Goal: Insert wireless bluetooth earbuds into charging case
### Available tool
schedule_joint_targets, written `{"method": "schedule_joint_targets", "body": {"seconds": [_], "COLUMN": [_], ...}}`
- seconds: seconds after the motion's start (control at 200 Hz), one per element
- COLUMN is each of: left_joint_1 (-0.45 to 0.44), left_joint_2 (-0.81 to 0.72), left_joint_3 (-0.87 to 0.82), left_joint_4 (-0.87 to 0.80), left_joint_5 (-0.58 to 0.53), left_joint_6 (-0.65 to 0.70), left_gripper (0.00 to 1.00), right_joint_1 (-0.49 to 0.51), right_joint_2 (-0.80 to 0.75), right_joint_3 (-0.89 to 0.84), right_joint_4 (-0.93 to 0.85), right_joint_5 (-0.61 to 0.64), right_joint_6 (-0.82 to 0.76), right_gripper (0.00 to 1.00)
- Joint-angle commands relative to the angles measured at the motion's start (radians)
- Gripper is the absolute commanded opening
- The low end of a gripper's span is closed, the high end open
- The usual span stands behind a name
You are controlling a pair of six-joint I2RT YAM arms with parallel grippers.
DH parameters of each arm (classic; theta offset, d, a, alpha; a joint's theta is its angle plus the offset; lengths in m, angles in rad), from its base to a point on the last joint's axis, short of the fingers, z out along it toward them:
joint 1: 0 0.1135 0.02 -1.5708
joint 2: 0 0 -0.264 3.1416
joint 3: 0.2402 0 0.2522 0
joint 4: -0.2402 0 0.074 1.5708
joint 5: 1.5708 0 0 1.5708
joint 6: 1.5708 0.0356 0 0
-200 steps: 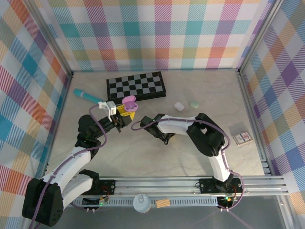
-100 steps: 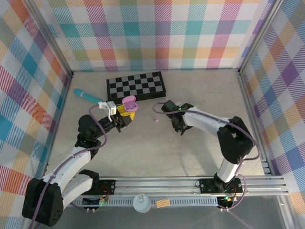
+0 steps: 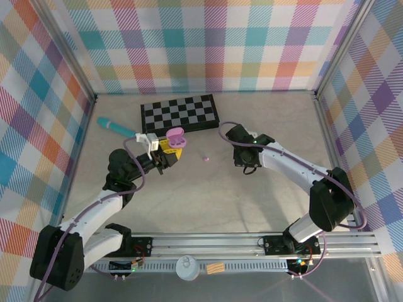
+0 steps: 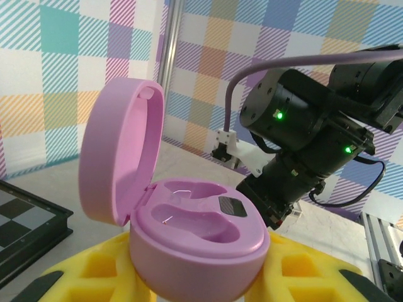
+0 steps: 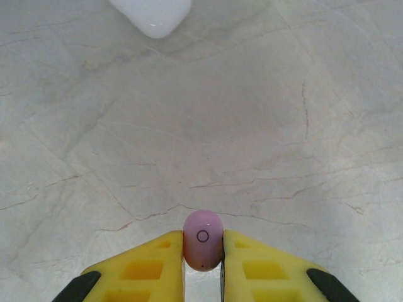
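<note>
The right gripper (image 5: 203,253) pinched a pink earbud (image 5: 203,239) between its fingertips, the left gripper (image 4: 196,272) clasped the open case (image 4: 195,229) between its own fingers - transfer stage, next likely requiring alignment over a socket.

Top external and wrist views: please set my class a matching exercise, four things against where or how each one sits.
Things:
1. pink case
2. pink earbud (right wrist view)
3. pink earbud (top view)
4. chessboard

States:
A. lying loose on the table
B. pinched between the right jaws
C. lid open, gripped by the left jaws
D. lying flat at the table's far side

Pairs: 1-C, 2-B, 3-A, 4-D
</note>
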Motion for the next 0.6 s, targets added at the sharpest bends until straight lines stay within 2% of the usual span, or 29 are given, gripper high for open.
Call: {"method": "schedule_joint_targets", "body": {"seconds": [0.0,0.17,0.41,0.595], "left_joint_1": [-0.013,-0.041,-0.083,-0.108], "left_joint_2": [0.007,0.032,0.089,0.129], "left_joint_3": [0.041,0.057,0.088,0.119], "left_joint_4": [0.056,0.041,0.077,0.082], "left_joint_5": [0.016,0.01,0.022,0.042], "left_joint_6": [0.019,0.045,0.053,0.06], "left_gripper": [0.26,0.26,0.26,0.26], "right_joint_1": [0.001,0.0,0.001,0.001], "right_joint_2": [-0.033,-0.087,-0.21,-0.285], "right_joint_3": [-0.011,0.002,0.042,0.128], "right_joint_4": [-0.025,-0.014,0.068,0.065], "right_joint_5": [0.044,0.031,-0.174,-0.286], "right_joint_6": [0.092,0.036,-0.184,-0.384], "right_gripper": [0.19,0.19,0.2,0.2]}}
